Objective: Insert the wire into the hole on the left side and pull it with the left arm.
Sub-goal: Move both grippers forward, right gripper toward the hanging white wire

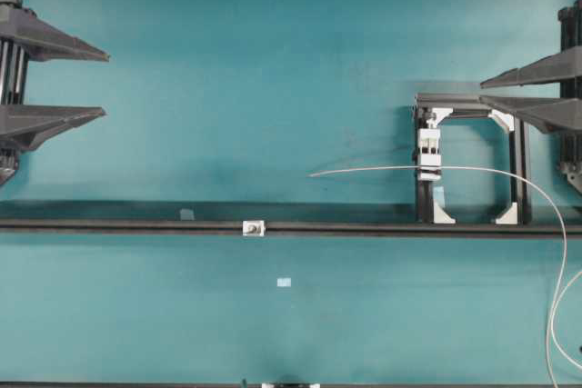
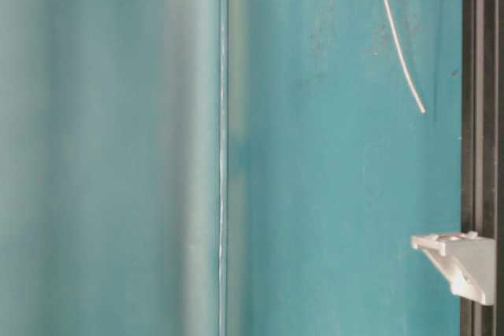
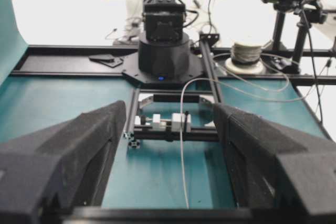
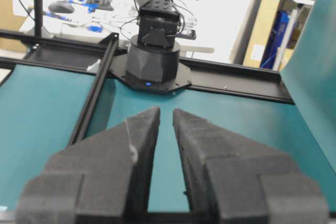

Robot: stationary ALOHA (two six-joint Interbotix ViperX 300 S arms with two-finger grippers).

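Observation:
The thin whitish wire (image 1: 382,169) runs through the white clamp (image 1: 428,156), and its free end points left above the table. Beyond the clamp it curves right and down (image 1: 556,252). The hole is in a small white block (image 1: 254,227) on the long black rail (image 1: 409,228), left of and below the wire's tip. My left gripper (image 1: 105,85) waits at the far left, partly open and empty. The wire (image 3: 181,150) shows far ahead between its fingers (image 3: 73,156), untouched. My right gripper (image 1: 482,93) hovers beside the clamp frame. Its jaws (image 4: 165,113) stand a narrow gap apart on nothing.
A black frame (image 1: 518,165) with white corner brackets carries the clamp. A pale tape rectangle (image 1: 284,282) lies on the teal table below the rail. In the table-level view the wire's end (image 2: 403,60) hangs above a white block (image 2: 461,261) on the rail (image 2: 480,116).

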